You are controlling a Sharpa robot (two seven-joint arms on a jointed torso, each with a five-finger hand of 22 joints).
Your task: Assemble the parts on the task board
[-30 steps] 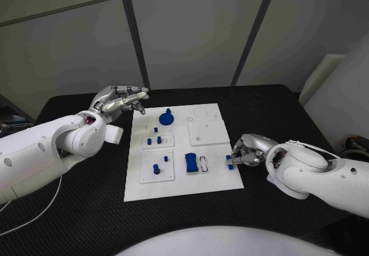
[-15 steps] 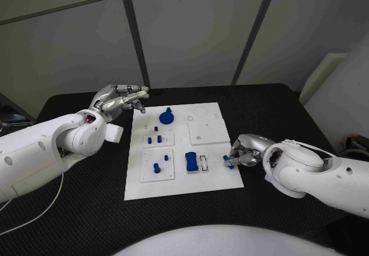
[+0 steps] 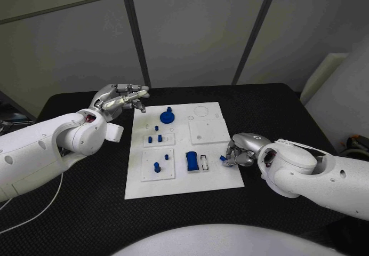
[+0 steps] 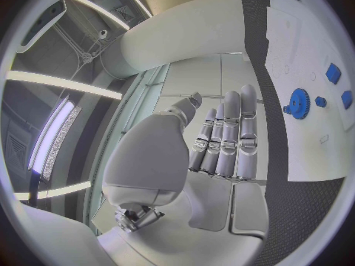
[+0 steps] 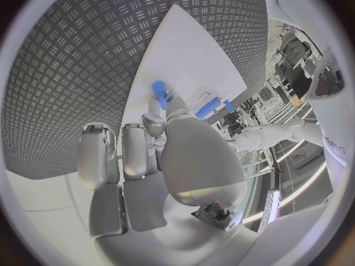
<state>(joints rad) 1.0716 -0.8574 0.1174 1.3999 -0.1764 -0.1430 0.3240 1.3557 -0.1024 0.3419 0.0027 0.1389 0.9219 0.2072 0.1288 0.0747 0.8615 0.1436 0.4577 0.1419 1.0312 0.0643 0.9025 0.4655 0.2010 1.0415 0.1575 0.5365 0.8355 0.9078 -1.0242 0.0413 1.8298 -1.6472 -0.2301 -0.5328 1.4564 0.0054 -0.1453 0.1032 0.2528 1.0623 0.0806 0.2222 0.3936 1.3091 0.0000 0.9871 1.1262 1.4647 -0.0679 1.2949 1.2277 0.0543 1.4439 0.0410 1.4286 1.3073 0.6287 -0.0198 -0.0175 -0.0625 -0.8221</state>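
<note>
Task board (image 3: 184, 181) lay white at the middle of the black table (image 3: 285, 106) in the head view, with a blue gear (image 3: 167, 116) near its far edge, small blue pegs (image 3: 154, 139) in its left blocks and a larger blue block (image 3: 191, 161) beside an empty white slot (image 3: 205, 161). The right hand (image 3: 240, 152) sat at the board's right edge, pinching a small blue part (image 3: 224, 158) just beside that slot; the left hand (image 3: 121, 98) hovered off the board's far left corner, fingers curled, holding nothing that I could see. From the left wrist, the left hand's fingers (image 4: 225, 139) lay close together and bare, the gear (image 4: 299, 103) well apart. From the right wrist, the right hand's fingertips (image 5: 154, 123) clasped the blue part (image 5: 159, 89) over the board. Judging by this, the step in hand was seating that part; next it would call for lining it up squarely over the slot and pressing down.
</note>
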